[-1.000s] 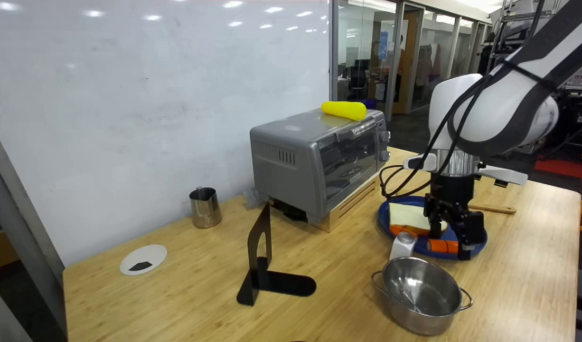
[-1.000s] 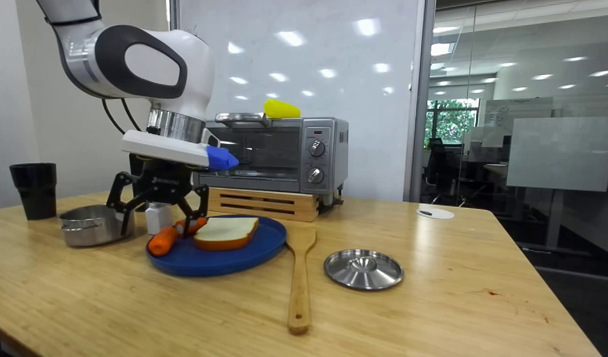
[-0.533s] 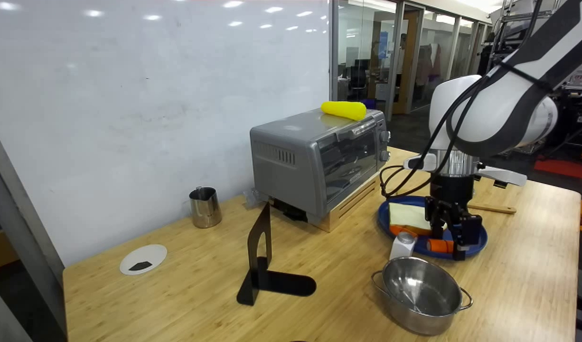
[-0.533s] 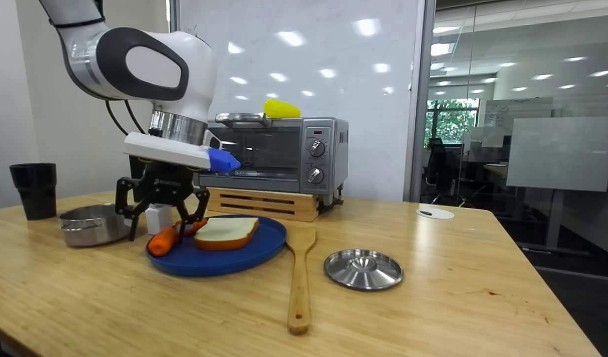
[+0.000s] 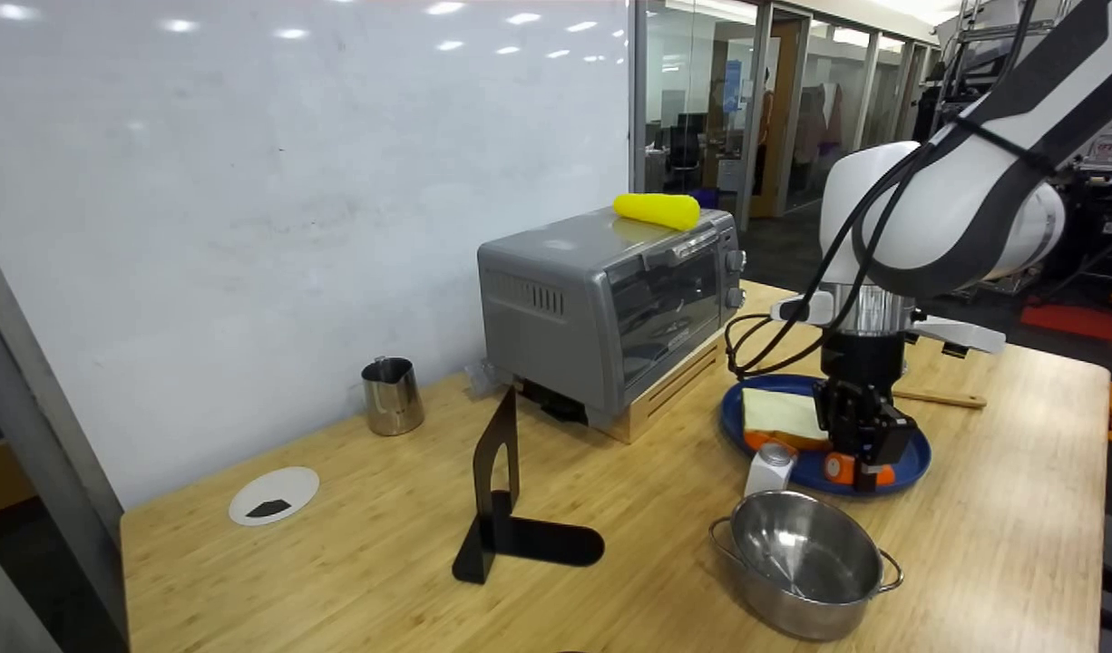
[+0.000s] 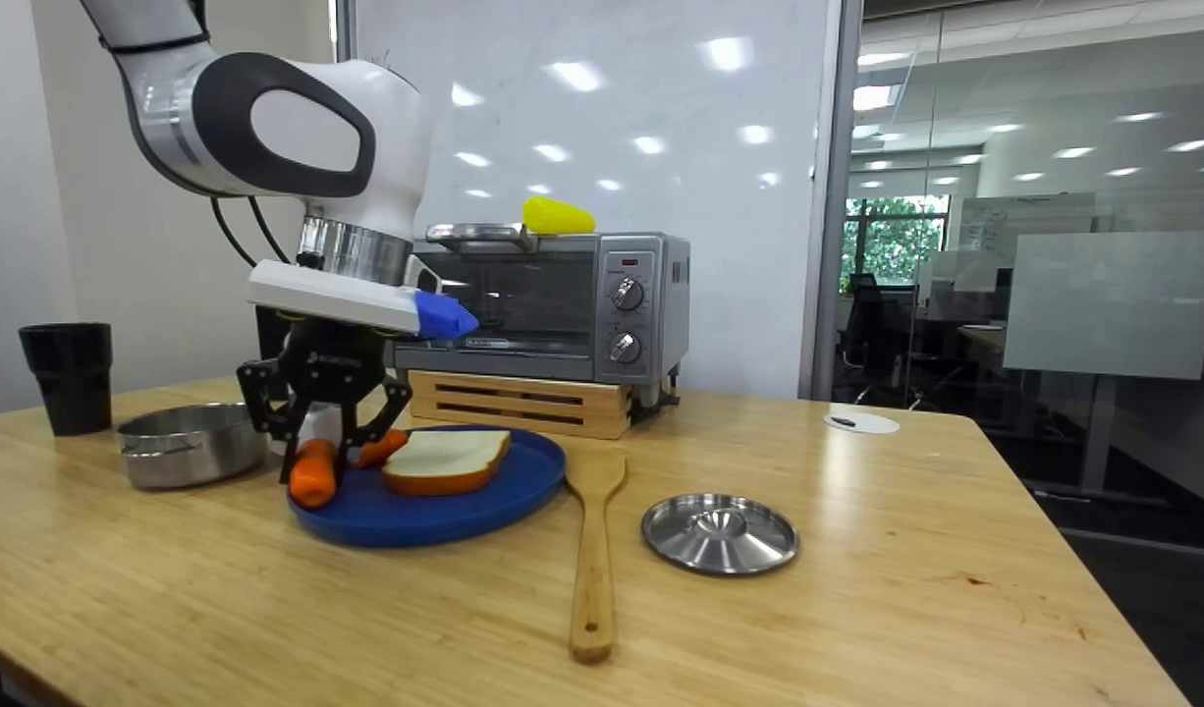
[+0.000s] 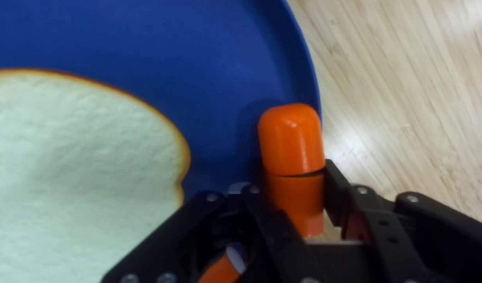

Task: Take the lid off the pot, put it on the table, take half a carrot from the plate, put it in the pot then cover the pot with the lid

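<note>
The half carrot point(image 6: 313, 483), bright orange and stubby, lies at the edge of the blue plate point(image 6: 435, 527). My gripper point(image 6: 316, 473) has come down around it and is shut on it, one finger on each side; in the wrist view a dark pad point(image 7: 330, 177) presses against the carrot, while the opposite contact is in shadow. Another orange carrot piece point(image 6: 378, 450) rests beside the bread. Close by stands the steel pot point(image 5: 796, 567), uncovered, its bare inside showing. The silver lid point(image 6: 720, 535) lies knob up on the table point(image 6: 386, 628), right of the plate in that view.
A bread slice point(image 7: 68, 177) shares the plate. Between plate and pot stands a small white shaker point(image 5: 771, 467). Elsewhere are a wooden spatula point(image 6: 594, 560), the grey toaster oven point(image 6: 523, 304), a black stand point(image 5: 520, 537), a metal cup point(image 5: 393, 404) and a black cup point(image 6: 69, 378).
My gripper's jaws have narrowed from wide apart to the carrot's sides. The half carrot has turned a little into line between the fingers. Pot and lid have stayed put.
</note>
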Controlling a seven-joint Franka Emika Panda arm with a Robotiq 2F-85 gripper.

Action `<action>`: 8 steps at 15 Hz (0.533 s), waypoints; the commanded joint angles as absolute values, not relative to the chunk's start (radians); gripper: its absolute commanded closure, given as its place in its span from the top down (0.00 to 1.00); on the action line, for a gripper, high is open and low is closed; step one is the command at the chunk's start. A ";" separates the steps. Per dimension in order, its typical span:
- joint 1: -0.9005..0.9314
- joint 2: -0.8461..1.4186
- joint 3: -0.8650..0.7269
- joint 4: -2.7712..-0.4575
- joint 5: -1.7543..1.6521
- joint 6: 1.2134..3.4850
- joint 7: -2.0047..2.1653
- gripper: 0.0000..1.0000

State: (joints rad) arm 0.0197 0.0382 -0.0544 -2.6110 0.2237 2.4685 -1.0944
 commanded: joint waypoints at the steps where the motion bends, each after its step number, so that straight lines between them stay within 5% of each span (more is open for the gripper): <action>1: -0.004 0.065 -0.036 -2.596 0.243 2.480 -1.135 0.12; 8: 0.006 -0.024 -0.036 -2.600 0.124 2.387 -1.047 0.12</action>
State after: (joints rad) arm 0.0198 0.0301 -0.0538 -2.6066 0.1920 2.4527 -1.0902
